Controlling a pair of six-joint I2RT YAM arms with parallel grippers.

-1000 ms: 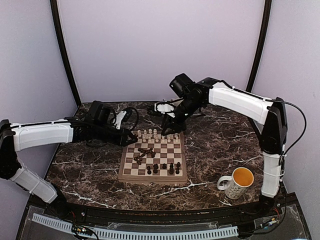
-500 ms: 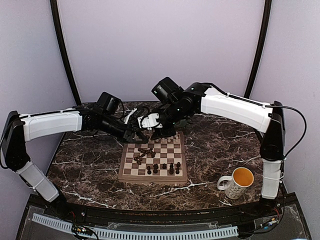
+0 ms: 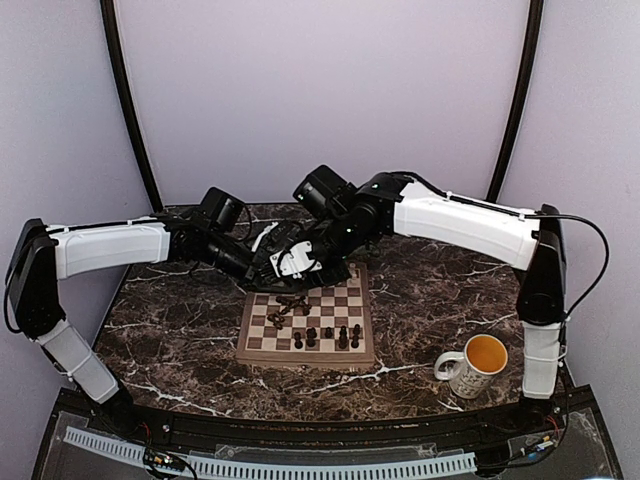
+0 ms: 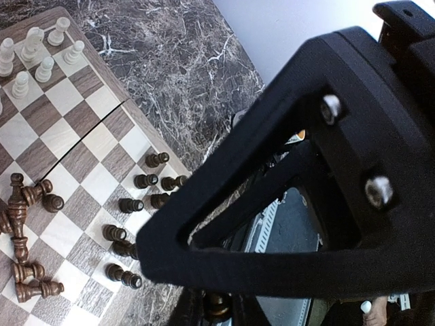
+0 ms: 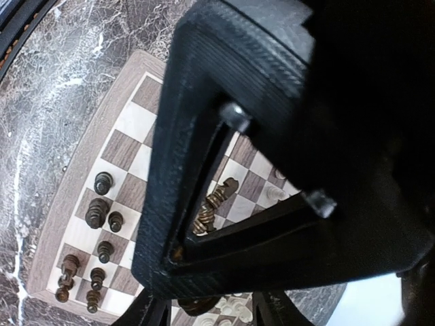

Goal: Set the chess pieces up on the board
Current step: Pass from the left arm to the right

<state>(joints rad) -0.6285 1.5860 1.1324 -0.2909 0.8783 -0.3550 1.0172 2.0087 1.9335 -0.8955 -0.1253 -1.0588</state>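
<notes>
The board (image 3: pixel 305 357) lies mid-table. Dark chess pieces (image 3: pixel 328 335) stand along its near rows and a few more (image 3: pixel 290 305) lie toppled at centre-left. Cream pieces (image 4: pixel 30 44) stand on the far rows. My left gripper (image 3: pixel 262 262) and right gripper (image 3: pixel 283 266) meet tip to tip above the board's far side, just left of centre. The left gripper (image 4: pixel 221 309) is shut on a small dark piece (image 4: pixel 221 304). A dark piece (image 5: pixel 197 305) shows between the spread fingers of the right gripper (image 5: pixel 204 309), which stands open. Each wrist view is largely filled by the other gripper's black finger frame.
A white mug (image 3: pixel 470 365) with an orange inside stands on the marble table to the right of the board, near the right arm's base. Bare squares (image 5: pixel 129 149) lie between the standing dark row (image 5: pixel 102 214) and the toppled piece (image 5: pixel 217 200).
The right gripper has moved slightly left from near the middle of the board's far side to just left of centre. The left gripper has pushed right to meet it and stays shut.
</notes>
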